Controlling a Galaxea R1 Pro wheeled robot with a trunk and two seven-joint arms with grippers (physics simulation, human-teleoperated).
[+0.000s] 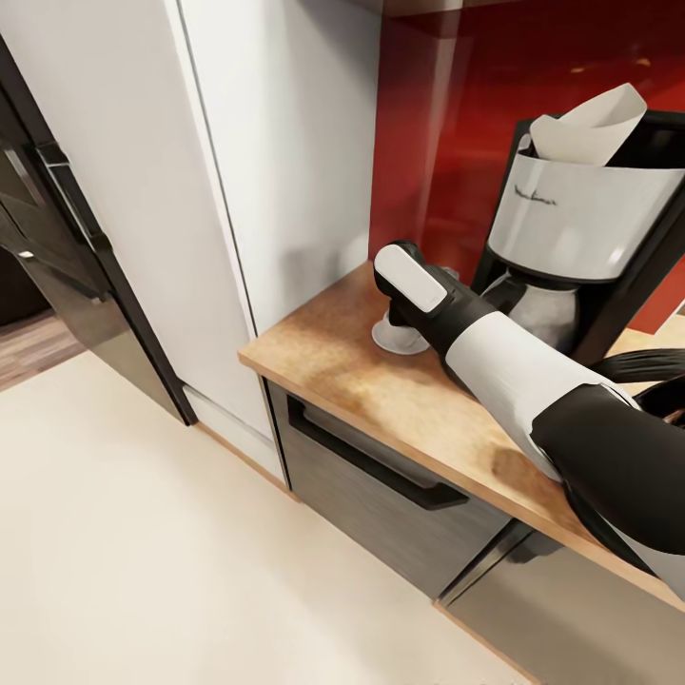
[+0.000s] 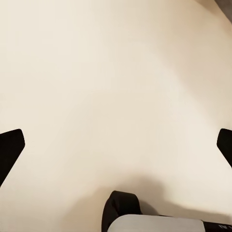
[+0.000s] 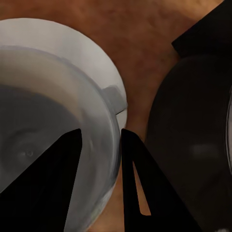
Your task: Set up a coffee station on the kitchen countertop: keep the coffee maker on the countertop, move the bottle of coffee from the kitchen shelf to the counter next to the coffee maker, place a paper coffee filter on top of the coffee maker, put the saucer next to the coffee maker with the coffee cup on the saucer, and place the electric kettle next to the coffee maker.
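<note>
Head view: the right arm reaches forward over the wood-grain bench (image 1: 333,352), its gripper (image 1: 404,314) lowered onto the coffee cup (image 1: 392,321), which sits upright on the saucer (image 1: 398,340) near the bench's left end, just left of the coffee maker (image 1: 580,247). The coffee maker stands tall on the bench against the red wall, its lettered filter basket facing forward. The paper coffee filter (image 1: 590,124) rests in its top, wide mouth up and tilted to the right. At the right edge a black looped shape is probably the electric kettle (image 1: 647,376), though the arm hides most of it.

Left wrist view: the left gripper (image 2: 116,145) hangs over pale floor (image 2: 116,72), its two dark fingers (image 2: 9,147) spread wide apart with nothing between them.

Right wrist view: looking straight down into the cup (image 3: 43,135), mouth upward, its small handle (image 3: 115,99) pointing toward the coffee maker's dark base (image 3: 193,135). The right gripper's fingers (image 3: 137,188) straddle the cup's rim, one inside the bowl and one outside, not yet closed on the wall. The saucer's (image 3: 72,41) white edge shows beneath.
</note>
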